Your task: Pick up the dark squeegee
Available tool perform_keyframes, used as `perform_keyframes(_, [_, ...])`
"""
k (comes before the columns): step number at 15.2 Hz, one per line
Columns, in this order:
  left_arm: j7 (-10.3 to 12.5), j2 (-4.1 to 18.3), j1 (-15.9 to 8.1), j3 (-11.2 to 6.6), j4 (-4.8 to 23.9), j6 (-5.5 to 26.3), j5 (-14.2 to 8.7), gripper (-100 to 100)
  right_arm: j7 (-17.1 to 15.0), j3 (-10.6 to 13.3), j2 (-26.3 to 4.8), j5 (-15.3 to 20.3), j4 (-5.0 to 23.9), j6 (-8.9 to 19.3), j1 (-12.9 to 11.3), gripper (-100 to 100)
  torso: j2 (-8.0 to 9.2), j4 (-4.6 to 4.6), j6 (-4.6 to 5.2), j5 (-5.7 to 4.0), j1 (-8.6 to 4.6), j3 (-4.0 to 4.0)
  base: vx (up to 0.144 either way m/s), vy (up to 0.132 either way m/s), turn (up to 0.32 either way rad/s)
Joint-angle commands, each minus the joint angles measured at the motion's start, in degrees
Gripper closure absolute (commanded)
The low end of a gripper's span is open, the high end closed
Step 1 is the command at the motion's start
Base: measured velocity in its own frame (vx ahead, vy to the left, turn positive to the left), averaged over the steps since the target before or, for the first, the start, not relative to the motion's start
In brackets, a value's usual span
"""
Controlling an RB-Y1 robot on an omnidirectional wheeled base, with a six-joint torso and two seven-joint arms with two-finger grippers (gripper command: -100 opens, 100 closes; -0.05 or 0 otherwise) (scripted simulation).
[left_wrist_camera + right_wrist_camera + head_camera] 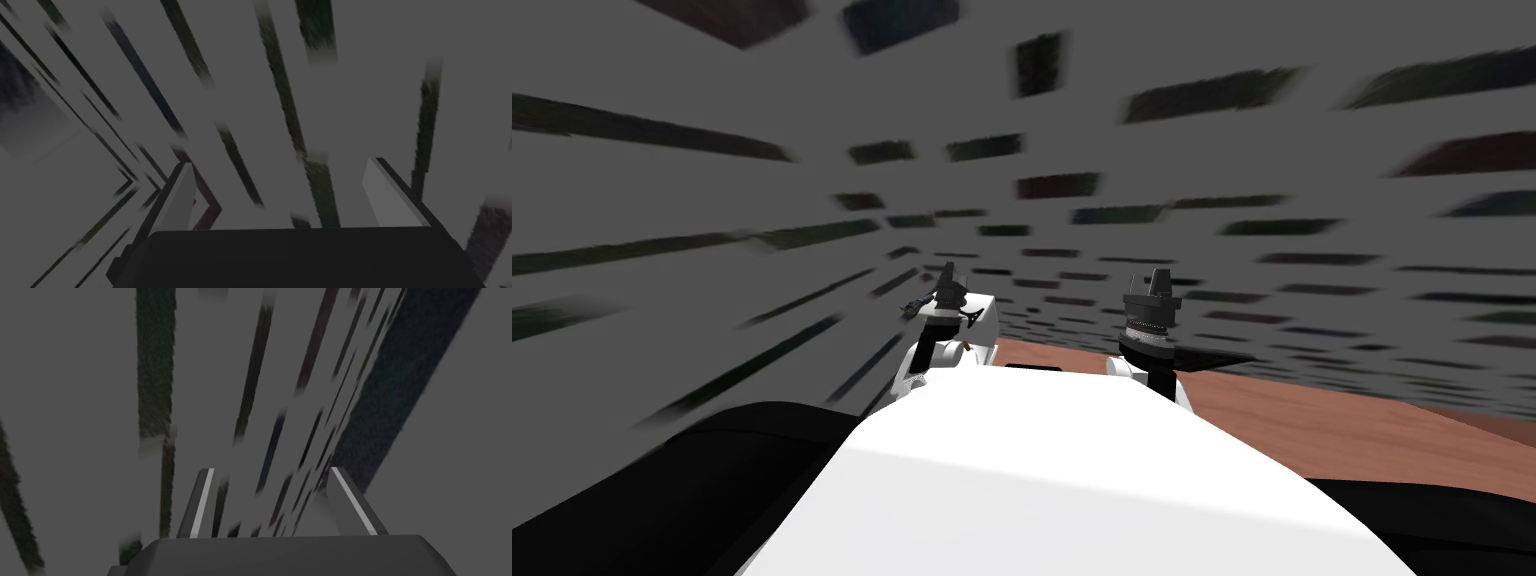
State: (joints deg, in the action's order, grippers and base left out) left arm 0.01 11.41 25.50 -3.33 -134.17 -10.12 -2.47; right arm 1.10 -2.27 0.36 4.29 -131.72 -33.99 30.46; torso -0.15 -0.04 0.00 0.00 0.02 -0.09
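Observation:
Both arms are raised in front of me toward a grey wall (712, 200) marked with dark streaks. My left gripper (948, 274) points up at that wall, and in the left wrist view the left gripper (282, 192) is open with nothing between its fingers (180, 200). My right gripper (1152, 282) stands beside it at about the same height. In the right wrist view the right gripper (276, 500) is open too, with only the streaked grey wall between its fingers (202, 503).
A reddish-brown flat surface (1312, 420) runs from below the grippers out to the right, meeting the streaked grey wall close ahead. The wall meets another wall at a corner on the left and runs straight on to the right.

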Motion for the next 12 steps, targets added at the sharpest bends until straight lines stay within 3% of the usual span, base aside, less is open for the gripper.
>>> perform_keyframes(1, [-0.11, 0.53, -0.17, -0.18, 0.1, 1.82, -0.12, -100, 0.0, 0.0, 0.0, 0.0, 0.0, 0.0, 0.0, 0, 0.0, 0.0, 0.0, 0.0, 0.0, 0.0, 0.023, 0.0, 0.002])
perform_keyframes(2, [-0.41, 1.76, -0.38, -0.61, 0.17, 3.83, -0.45, -100, 0.0, 0.0, 0.0, 0.0, 0.0, 0.0, 0.0, 0, 0.02, 0.0, 0.0, 0.0, 0.0, 0.01, 0.026, 0.001, 0.003])
perform_keyframes(4, [-0.41, 1.76, -0.38, -0.61, 0.17, 4.73, -0.45, -100, 0.0, 0.0, 0.0, 0.0, 0.0, 0.0, 0.0, 0, 0.02, 0.0, 0.0, 0.0, 0.01, 0.01, 0.024, 0.003, 0.002])
perform_keyframes(5, [-0.72, 2.87, -0.59, -1.07, 0.25, 6.58, -0.8, -100, 0.0, 0.0, 0.0, 0.0, 0.0, 0.0, 0.0, 0, 0.04, 0.01, 0.0, 0.0, 0.0, 0.02, 0.027, 0.002, 0.003])
perform_keyframes(12, [-1.41, 4.78, -1.07, -2.07, 0.41, 13.89, -1.57, -100, 0.0, 0.0, 0.0, 0.0, 0.0, 0.0, 0.0, 0, 0.02, 0.01, 0.0, 0.0, -0.01, 0.01, 0.028, 0.0, 0.003])
